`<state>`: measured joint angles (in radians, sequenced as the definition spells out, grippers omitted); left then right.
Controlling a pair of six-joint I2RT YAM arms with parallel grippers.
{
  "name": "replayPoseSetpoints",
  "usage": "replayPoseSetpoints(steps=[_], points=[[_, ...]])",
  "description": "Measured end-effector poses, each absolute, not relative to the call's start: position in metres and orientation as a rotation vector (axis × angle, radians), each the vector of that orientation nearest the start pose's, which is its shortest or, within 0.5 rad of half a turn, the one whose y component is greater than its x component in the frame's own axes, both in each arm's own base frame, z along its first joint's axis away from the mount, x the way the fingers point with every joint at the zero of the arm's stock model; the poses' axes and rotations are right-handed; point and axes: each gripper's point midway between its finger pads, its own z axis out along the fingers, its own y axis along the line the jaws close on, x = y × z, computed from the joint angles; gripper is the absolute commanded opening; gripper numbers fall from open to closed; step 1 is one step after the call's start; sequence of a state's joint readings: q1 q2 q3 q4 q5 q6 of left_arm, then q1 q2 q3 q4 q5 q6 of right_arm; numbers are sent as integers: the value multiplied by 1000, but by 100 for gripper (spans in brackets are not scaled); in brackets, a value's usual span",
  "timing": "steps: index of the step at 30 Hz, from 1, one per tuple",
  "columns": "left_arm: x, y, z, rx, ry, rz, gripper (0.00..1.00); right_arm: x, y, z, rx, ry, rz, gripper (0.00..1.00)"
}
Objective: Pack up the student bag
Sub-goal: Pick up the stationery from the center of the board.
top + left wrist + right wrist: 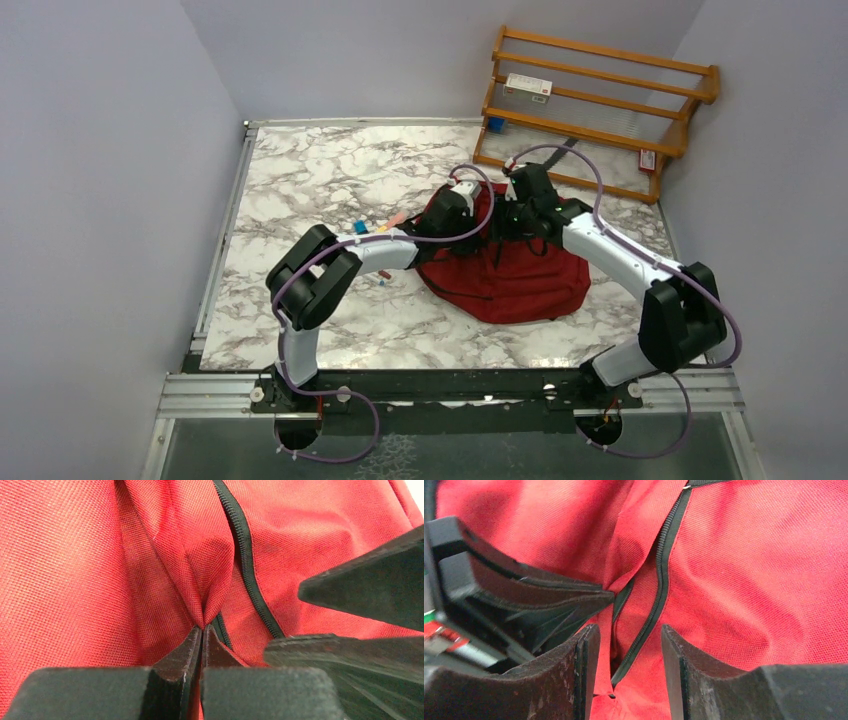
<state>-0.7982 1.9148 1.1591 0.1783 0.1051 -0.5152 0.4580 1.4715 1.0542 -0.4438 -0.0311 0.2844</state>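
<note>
Overhead, the marble table [330, 180] takes up the middle of the frame. The student bag [510, 280] lies slumped at centre right of it, a dark-red heap with both arms bent over its upper edge. From the left wrist, the left gripper [201, 639] shows its fingers pressed together at bottom centre, pinching a fold of red fabric [207, 580] that peaks just beside the black zipper [245, 555]. From the right wrist, the right gripper [629, 635] stands parted and holds nothing. Its two fingers straddle the zipper track low in the frame, with the left gripper just beside it at left.

The step in hand looks to be opening the bag so it can be packed. To do it well, the left pinch should keep the cloth taut as an anchor. The right fingers should then find the zipper pull rather than the bare teeth. No pull shows between them, only a small glint at the top edge of the right-wrist frame, too small to identify. Any tug would best run along the track, not across it, or the soft bag will likely drag over the marble. A few small coloured items [385, 228] wait on the table left of the bag, too small to name.
</note>
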Motion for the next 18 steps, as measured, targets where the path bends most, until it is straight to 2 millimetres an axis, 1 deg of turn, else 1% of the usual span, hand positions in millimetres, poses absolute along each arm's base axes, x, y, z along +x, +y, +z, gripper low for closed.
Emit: replayPoseSetpoints(steps=[4,8,14,17,18], points=[[330,-396,74,369,2231,-886,0,331,180,104,-204,2488,254,53],[327,-398,75,357,2225,-916,0,327,172,92,-178,2524,151,53],[325,-400,76,343,2224,-955,0,327,158,82,-134,2543,32,52],[324,-402,78,342,2220,-973,0,329,153,77,-118,2549,-11,48],[324,-402,78,342,2219,-975,0,329,153,76,-115,2548,-22,43]])
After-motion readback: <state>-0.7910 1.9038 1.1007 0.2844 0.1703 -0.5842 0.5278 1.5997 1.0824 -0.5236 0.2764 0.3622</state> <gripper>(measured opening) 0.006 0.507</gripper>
